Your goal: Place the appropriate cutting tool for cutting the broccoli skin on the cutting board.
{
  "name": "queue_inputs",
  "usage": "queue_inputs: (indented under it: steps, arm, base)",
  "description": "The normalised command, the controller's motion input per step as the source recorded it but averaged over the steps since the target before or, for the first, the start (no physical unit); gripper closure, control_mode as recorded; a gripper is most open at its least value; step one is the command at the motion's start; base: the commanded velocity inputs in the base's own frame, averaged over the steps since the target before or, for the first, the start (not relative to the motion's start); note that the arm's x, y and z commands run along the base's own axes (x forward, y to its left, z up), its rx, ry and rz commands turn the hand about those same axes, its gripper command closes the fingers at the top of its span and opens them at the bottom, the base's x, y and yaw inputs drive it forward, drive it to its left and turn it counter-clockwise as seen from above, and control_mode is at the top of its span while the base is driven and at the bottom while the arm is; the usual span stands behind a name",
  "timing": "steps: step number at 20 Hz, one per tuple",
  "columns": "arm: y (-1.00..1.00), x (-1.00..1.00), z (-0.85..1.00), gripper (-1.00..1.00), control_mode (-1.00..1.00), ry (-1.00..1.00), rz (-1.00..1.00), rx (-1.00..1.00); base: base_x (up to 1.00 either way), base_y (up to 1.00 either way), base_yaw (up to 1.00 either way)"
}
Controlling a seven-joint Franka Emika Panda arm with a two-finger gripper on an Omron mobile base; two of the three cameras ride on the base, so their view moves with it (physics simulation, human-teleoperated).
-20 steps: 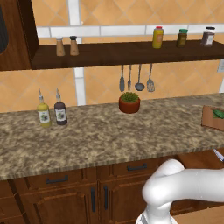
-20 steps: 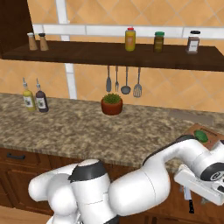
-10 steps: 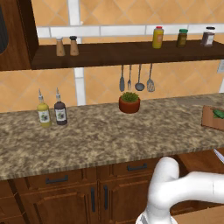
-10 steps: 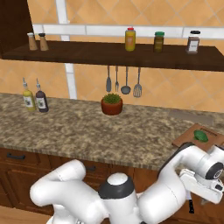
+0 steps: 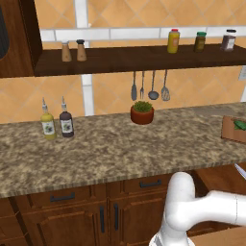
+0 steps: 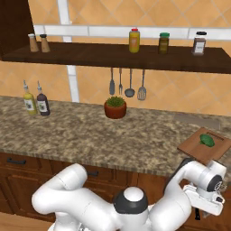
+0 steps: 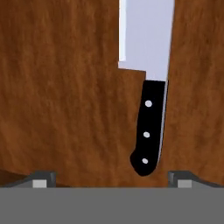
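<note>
In the hand view a knife lies on brown wood, its black riveted handle [image 7: 148, 131] nearest me and its wide silver blade [image 7: 146, 35] pointing away. My gripper [image 7: 112, 177] is open, its fingertips [image 7: 43, 179] spread wide on either side just short of the handle's butt, touching nothing. In the right base view the hand [image 6: 205, 203] hangs low in front of the cabinets, below the cutting board [image 6: 194, 149] at the counter's right end. The dark-green broccoli [image 6: 207, 140] rests on that board. The left base view has the board [image 5: 229, 133] and broccoli [image 5: 239, 125] at the far right edge.
A potted green plant [image 6: 115, 107] stands mid-counter under hanging utensils [image 6: 128, 83]. Two bottles [image 6: 36, 101] stand at the left. Jars [image 6: 163, 43] line the dark shelf above. Cabinet doors and drawers [image 5: 110, 211] run below the granite counter [image 5: 120, 149].
The arm's elbow and shoulder links have swung round in both base views. The hand stays low under the counter's right end. The things on the counter have not moved.
</note>
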Motion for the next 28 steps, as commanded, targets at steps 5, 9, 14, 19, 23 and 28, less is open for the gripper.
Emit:
queue_inputs:
  steps: [5,9,14,19,23,28]
  arm:
    - [0.03,-0.28,-0.58,-1.0,-1.0,0.05,0.08,0.0]
    - [0.09,-0.52,-0.37,-1.0,-1.0,0.09,0.03,0.0]
    - [0.29,-0.61,-0.04,-1.0,-1.0,0.13,0.0,0.0]
    - [0.19,-0.66,-0.13,-1.0,-1.0,0.1,0.0,0.0]
    - [-0.27,0.21,0.13,-1.0,-1.0,-0.04,0.0,-0.01]
    - [-0.25,0.66,0.03,-1.0,-1.0,-0.16,0.0,-0.01]
  base:
    - [0.0,0.0,0.0]
    - [0.0,0.0,0.0]
    - [0.0,0.0,0.0]
    - [0.0,0.0,0.0]
    - [0.0,0.0,0.0]
    - [0.0,0.0,0.0]
